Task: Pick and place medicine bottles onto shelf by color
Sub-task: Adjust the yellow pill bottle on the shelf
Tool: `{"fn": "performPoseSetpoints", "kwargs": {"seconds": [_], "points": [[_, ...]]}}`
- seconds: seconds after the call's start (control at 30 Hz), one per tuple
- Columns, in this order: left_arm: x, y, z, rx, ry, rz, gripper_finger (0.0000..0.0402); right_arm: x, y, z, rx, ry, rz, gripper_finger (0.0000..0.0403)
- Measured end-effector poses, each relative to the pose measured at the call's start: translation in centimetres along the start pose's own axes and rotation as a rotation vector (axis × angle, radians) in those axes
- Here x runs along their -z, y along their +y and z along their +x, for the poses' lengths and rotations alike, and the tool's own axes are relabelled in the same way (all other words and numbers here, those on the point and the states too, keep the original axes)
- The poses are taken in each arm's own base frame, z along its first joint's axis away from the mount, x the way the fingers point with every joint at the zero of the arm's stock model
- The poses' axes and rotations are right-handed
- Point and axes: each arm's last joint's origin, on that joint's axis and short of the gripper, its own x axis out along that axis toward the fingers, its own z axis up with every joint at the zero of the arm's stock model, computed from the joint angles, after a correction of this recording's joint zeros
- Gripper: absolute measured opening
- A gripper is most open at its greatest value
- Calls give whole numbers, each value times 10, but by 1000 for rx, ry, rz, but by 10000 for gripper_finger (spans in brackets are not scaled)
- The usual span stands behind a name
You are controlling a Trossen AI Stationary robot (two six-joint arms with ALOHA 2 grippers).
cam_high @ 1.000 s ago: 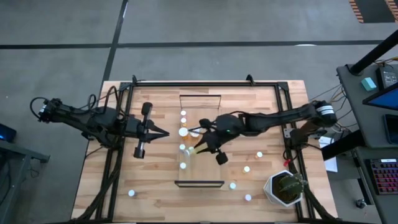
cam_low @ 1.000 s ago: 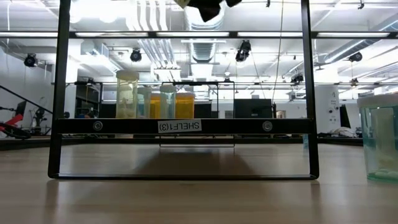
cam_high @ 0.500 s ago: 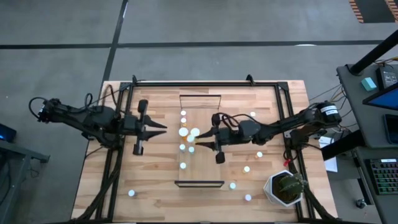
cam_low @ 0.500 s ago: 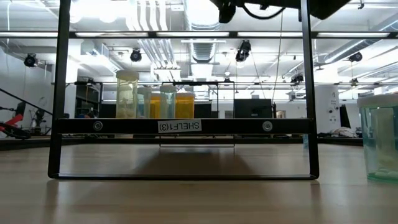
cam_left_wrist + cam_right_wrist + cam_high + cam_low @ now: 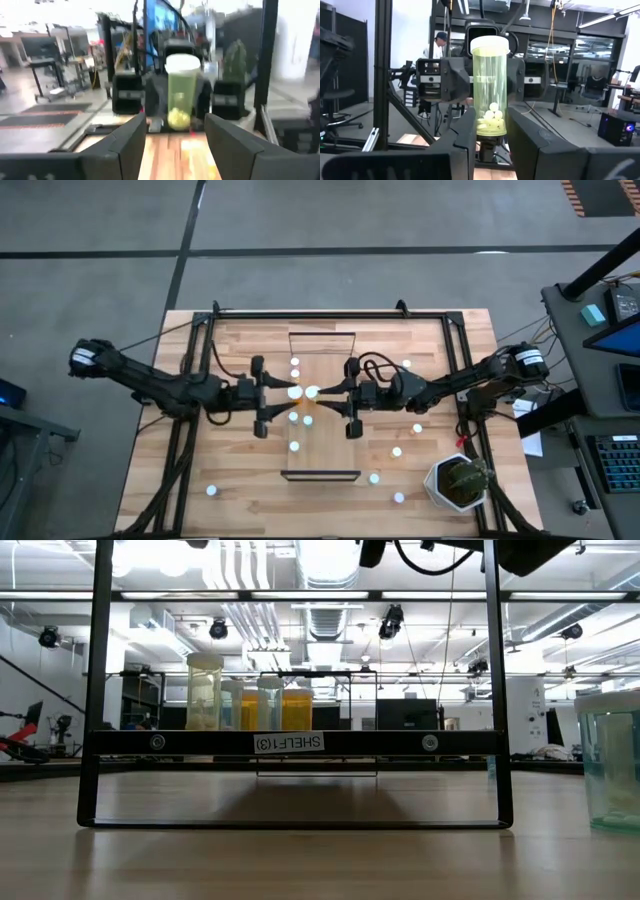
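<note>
One light, slick green bottle (image 5: pixel 490 90) sat pinched low in my right gripper (image 5: pixel 490 142); left gripper (image 5: pixel 175 135) hung half open for its midsection.

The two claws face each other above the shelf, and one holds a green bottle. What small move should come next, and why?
Probably the left claw should ease forward until its fingers stand on both sides of the bottle, then close. The right claw grips the bottle upright by its lower part, and the left claw is open, facing it but apparently short of it.
</note>
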Motion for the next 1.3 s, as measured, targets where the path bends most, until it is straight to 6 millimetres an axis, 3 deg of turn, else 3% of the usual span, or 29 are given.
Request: {"fn": "performPoseSetpoints", "kwargs": {"seconds": [0.4,0.7,1.1,1.3], "points": [[37,-11,36,-51,-174,-24,187,1,0,0,1,4,-13,76],[36,-14,45,-42,-218,-8,184,1,0,0,0,7,-12,76],[36,-13,45,-42,-222,-1,72,2,0,0,-1,12,-9,81],[37,-13,45,-42,-221,-2,63,2,0,0,-1,14,12,112]]}}
